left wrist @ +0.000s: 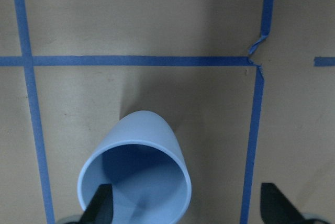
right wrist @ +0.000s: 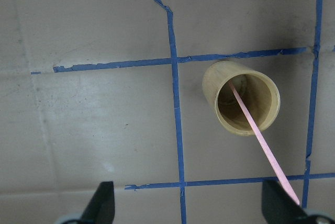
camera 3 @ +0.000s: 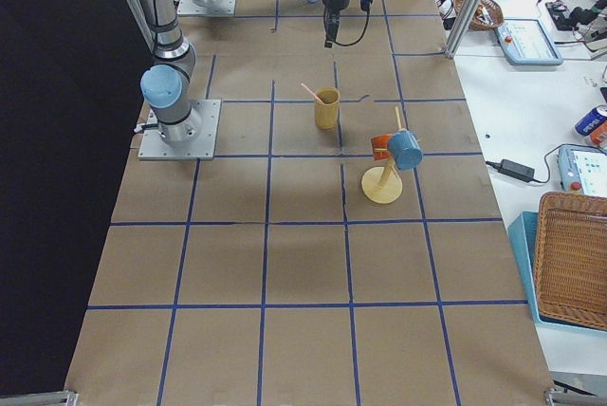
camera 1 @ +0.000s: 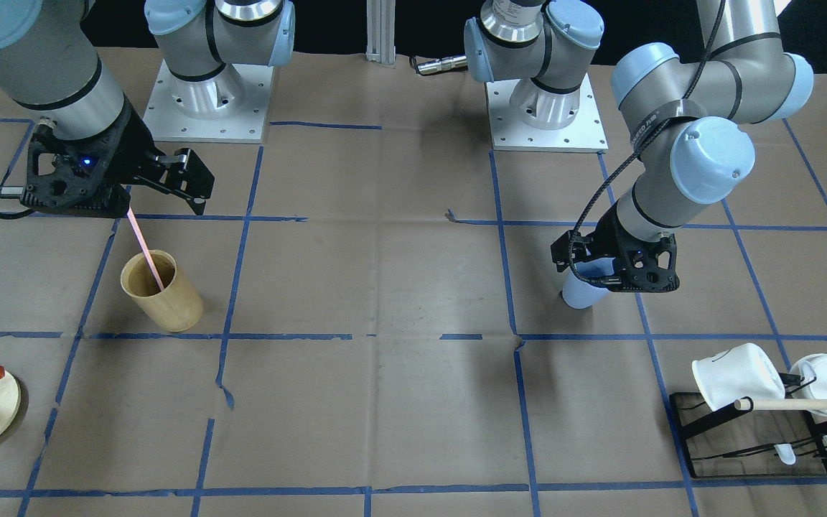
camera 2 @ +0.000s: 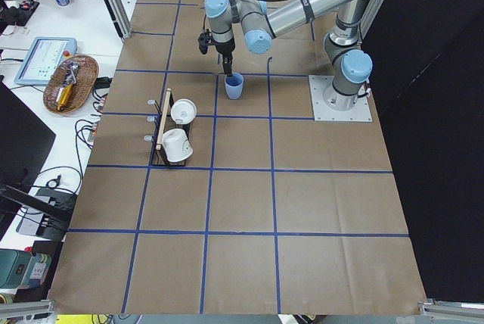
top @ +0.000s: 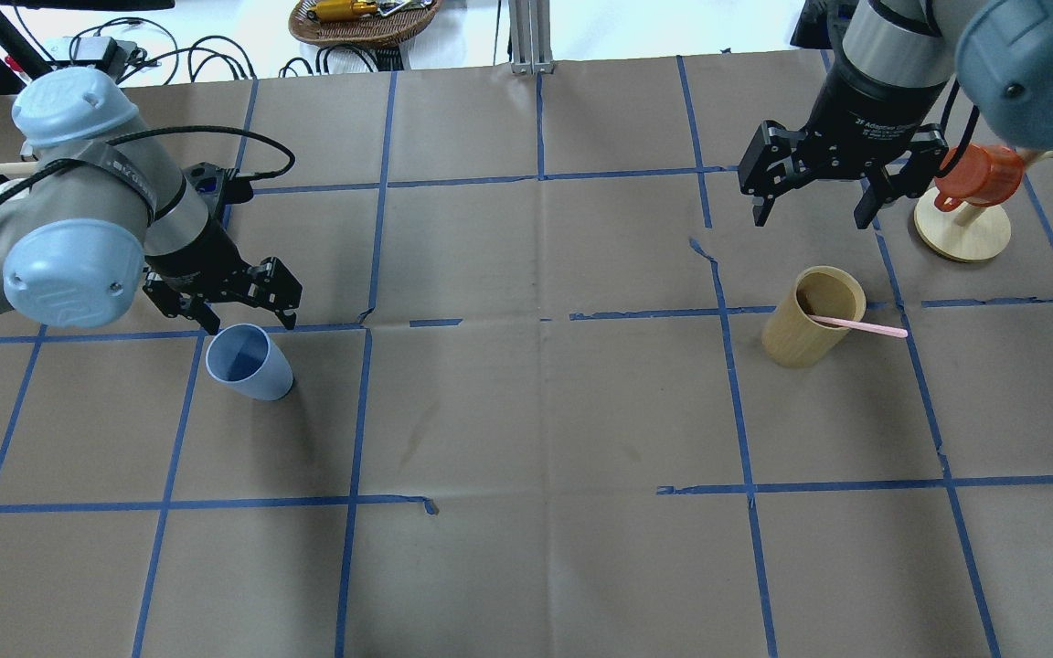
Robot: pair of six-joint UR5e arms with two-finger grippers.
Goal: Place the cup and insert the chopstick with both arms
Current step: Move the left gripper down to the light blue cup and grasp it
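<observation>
The light-blue cup (top: 249,363) stands upright on the table on my left side. It also shows in the front view (camera 1: 580,293) and the left wrist view (left wrist: 136,174). My left gripper (top: 236,315) is open just above and behind the cup's rim, and one finger (left wrist: 99,208) shows over the cup's mouth. The pale-pink chopstick (top: 857,324) leans inside a tan wooden cylinder (top: 803,320), its top pointing out to the side. It also shows in the right wrist view (right wrist: 257,137). My right gripper (top: 814,208) is open and empty, above and beyond the cylinder.
A wooden stand with an orange cup (top: 961,215) sits just right of my right gripper. A black rack with white mugs and a thick wooden rod (camera 1: 751,420) stands on the left arm's side near the front edge. The arm bases (camera 1: 205,100) are bolted at the back.
</observation>
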